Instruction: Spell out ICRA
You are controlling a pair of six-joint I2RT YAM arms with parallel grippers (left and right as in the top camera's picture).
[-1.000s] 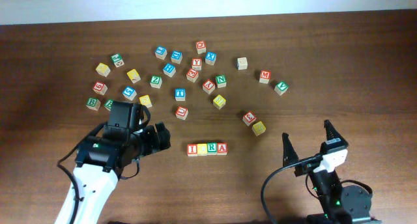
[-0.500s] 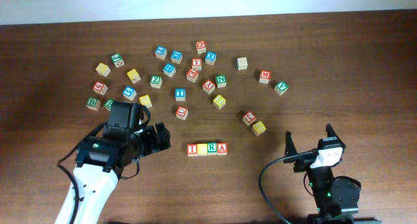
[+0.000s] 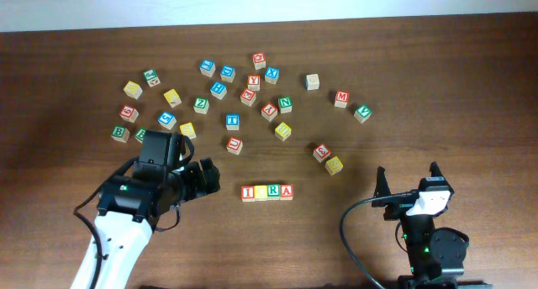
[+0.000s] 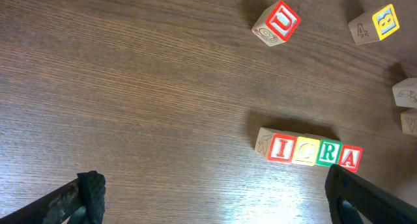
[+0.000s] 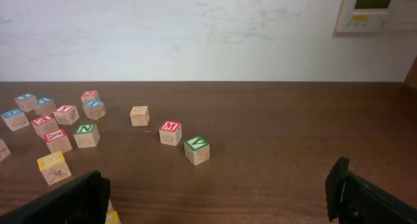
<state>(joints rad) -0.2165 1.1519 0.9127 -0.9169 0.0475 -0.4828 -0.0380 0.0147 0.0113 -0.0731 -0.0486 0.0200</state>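
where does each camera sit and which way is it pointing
Overhead: fixed above the dark wooden table, looking down at a slant; shows both arms, left gripper and right gripper, both open.
Left wrist: on the left arm, tilted down at the row of four wooden letter cubes reading ICRA; own fingertips at bottom corners.
Right wrist: low, facing across the table to the white wall; own fingertips at bottom corners.
Shared: overhead and left wrist both show the ICRA row.

ICRA row, loose blocks on wooden table
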